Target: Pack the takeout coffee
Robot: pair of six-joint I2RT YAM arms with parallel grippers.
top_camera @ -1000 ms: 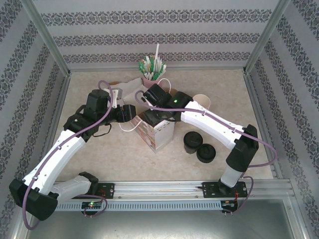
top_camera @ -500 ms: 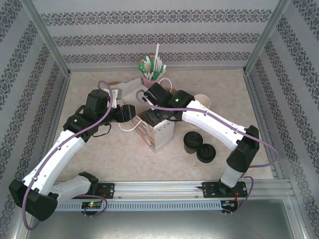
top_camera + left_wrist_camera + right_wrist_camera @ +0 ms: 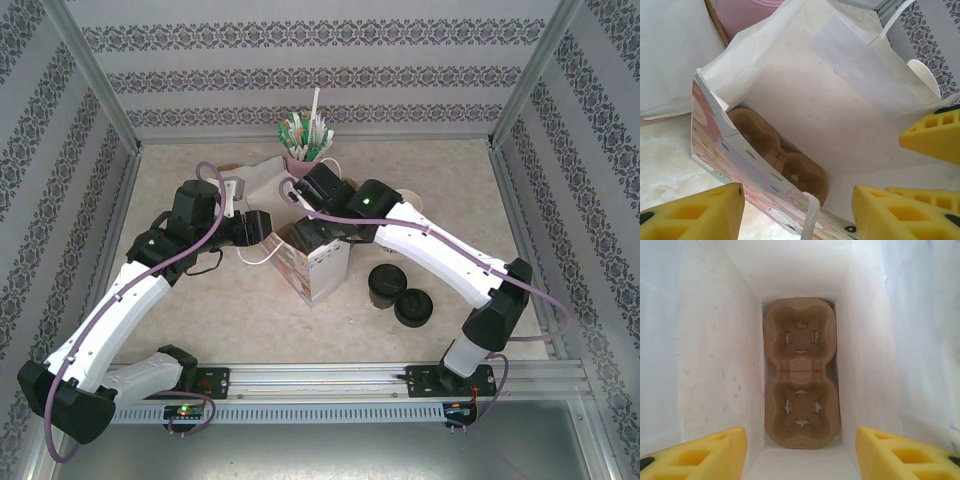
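The takeout coffee (image 3: 412, 307) stands on the table right of the bag, showing as a black disc, with no gripper near it. The pastel-printed paper bag (image 3: 312, 265) stands open in the middle. My right gripper (image 3: 800, 460) hangs open and empty over the bag's mouth, looking down at a brown two-pocket pulp cup carrier (image 3: 801, 372) on the bag's bottom. My left gripper (image 3: 797, 220) is open at the bag's left side, with the bag's near wall (image 3: 747, 165) and a white handle (image 3: 810, 220) between its fingers, touching neither.
A pile of black lids (image 3: 385, 285) sits just beside the coffee. Lidless cream cups (image 3: 408, 202) lie behind the right arm. A pink cup of sticks and packets (image 3: 305, 148) stands at the back. Patterned walls enclose the table on three sides.
The right arm's elbow has swung a little to the right and its gripper has shifted slightly back over the bag. The left arm and the coffee have stayed put.
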